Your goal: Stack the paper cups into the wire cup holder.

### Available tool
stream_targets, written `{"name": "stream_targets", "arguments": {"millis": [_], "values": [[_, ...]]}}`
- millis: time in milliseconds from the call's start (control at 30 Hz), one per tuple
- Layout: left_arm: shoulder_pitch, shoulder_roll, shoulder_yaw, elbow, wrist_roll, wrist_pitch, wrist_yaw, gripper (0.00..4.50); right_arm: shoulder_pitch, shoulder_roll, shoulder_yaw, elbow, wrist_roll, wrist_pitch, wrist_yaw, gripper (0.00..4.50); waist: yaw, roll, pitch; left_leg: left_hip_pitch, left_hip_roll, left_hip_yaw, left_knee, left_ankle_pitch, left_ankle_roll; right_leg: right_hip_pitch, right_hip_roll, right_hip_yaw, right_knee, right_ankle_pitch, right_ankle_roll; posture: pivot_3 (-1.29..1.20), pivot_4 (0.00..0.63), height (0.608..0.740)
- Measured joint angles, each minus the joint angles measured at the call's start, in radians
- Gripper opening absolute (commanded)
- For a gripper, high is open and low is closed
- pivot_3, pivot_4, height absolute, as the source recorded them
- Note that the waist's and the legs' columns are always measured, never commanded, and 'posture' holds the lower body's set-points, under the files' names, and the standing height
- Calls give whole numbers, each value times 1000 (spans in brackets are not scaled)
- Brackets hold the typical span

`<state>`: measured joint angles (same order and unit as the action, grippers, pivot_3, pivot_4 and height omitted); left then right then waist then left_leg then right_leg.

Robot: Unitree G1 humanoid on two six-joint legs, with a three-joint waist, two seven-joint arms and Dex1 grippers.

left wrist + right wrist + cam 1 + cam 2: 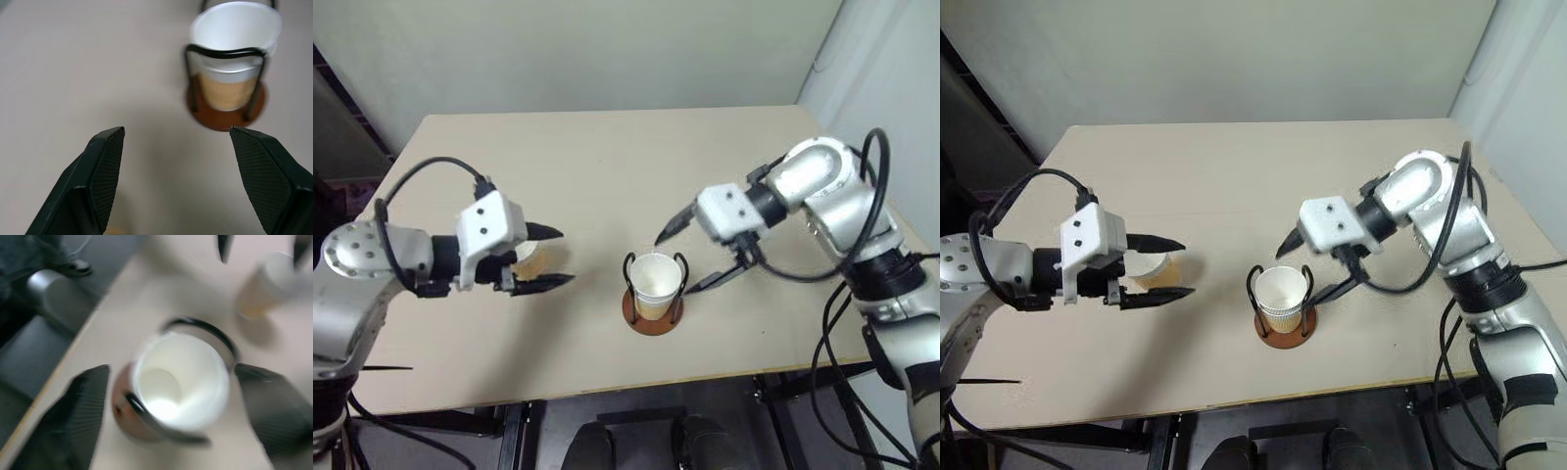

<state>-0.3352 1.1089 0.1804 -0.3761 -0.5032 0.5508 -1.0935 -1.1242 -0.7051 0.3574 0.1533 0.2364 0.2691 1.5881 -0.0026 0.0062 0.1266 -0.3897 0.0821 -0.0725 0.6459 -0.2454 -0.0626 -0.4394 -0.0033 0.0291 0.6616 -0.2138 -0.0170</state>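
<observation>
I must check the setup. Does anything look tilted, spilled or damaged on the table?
Nothing stands out. A paper cup sits upright inside the wire cup holder, and another cup stands upright on the table by the left gripper. No spill or damage shows.

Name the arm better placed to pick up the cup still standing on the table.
Left. The left gripper hangs open right over the loose paper cup, a finger on each side. The right gripper, also open, sits at the wire cup holder, farther away.
</observation>
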Motion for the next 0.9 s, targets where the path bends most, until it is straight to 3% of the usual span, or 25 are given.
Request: {"name": "stream_targets", "arguments": {"millis": [100,167,333,533,733,833,900], "values": [[-4,53,12,89,32,-47,-40,3699,-117,-52,-146,204,30,34,-29,4174,6,0,0,-2,0,0,-1,0,0,-2,0,0,0,-1,-1,0,150,740],[-19,93,23,181,68,-84,-64,3699,-115,-83,-214,240,44,33,-33,4174,8,-3,-2,-2,1,-1,-3,-1,0,-2,1,0,0,-3,-2,0,150,740],[-51,171,-50,307,181,-199,-147,3699,40,0,-226,103,127,121,-38,4174,0,0,0,-3,0,0,-3,-4,-4,-7,4,1,1,1,6,0,150,740],[-146,150,-196,384,274,-278,-230,3699,64,31,-230,-102,180,184,-106,4174,4,-2,-1,-7,4,-7,0,-6,-9,-9,13,1,1,1,5,0,150,740],[-220,117,-299,510,415,-345,-229,3699,113,-6,-232,-161,193,220,-142,4174,5,-2,-1,-8,12,-5,1,-7,-9,-9,14,1,1,2,6,0,150,740],[-232,81,-317,542,446,-360,-232,3090,117,-25,-235,-188,202,236,-148,4226,4,-2,-1,-8,15,-5,1,-7,-9,-9,16,1,1,2,6,0,150,740],[-232,60,-319,546,449,-368,-239,2353,128,-33,-235,-208,212,246,-148,4226,4,-2,-1,-8,16,-4,1,-7,-9,-9,17,1,0,3,6,0,150,740]]}}
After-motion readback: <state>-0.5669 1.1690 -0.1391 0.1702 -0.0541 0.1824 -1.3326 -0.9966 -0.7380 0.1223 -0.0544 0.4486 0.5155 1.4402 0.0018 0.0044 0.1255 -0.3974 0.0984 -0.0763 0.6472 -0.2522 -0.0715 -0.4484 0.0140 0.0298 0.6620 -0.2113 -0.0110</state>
